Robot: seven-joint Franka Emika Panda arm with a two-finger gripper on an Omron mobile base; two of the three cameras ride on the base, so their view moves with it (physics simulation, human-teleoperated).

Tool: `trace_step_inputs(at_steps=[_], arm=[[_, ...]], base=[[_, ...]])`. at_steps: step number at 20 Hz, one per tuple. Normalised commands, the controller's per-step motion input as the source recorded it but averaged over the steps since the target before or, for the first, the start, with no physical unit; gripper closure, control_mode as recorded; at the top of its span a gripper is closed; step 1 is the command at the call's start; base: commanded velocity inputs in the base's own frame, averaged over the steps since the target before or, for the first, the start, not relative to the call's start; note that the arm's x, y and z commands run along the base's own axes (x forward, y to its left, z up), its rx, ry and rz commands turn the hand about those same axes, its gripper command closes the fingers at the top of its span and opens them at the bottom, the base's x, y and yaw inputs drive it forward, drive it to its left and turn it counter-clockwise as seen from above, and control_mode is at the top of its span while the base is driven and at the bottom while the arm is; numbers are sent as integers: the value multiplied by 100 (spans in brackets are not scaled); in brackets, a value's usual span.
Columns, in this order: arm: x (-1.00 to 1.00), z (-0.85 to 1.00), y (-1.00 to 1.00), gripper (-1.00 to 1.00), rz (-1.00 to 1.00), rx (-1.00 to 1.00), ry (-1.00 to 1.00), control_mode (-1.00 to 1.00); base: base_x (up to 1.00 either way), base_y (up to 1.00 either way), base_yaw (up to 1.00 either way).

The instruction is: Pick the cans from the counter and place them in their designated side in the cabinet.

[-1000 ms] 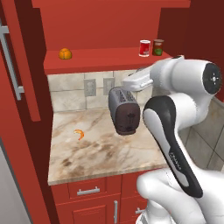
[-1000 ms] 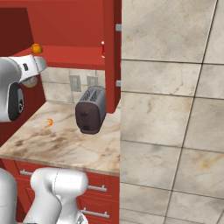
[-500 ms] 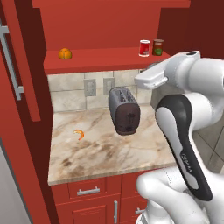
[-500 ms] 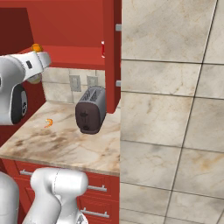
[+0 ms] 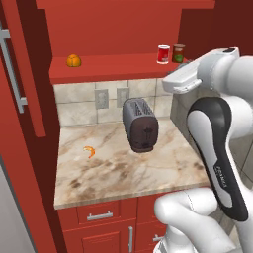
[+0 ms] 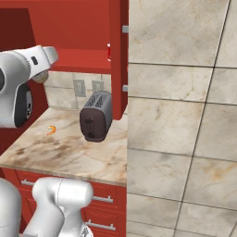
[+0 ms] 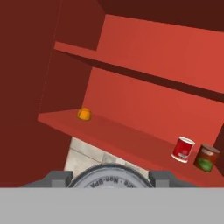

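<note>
We are holding the silver can clamped in our hand, facing the cabinet shelf. The red can is already sitting there beside a dark can; only this placement is remaining.

A white, rounded robot arm with glossy black joint covers, faint grey lettering on one, rises beside the toaster; dark grey fingertips.
</note>
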Motion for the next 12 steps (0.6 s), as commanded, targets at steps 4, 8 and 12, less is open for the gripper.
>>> trace_step_inputs(at_steps=[4, 8, 12], arm=[[0, 21, -2, 100, 0, 0, -5, -100], [0, 10, -7, 100, 0, 0, -6, -100], [0, 1, -8, 100, 0, -1, -3, -100]], base=[[0, 0, 0], [0, 0, 0], [0, 0, 0]])
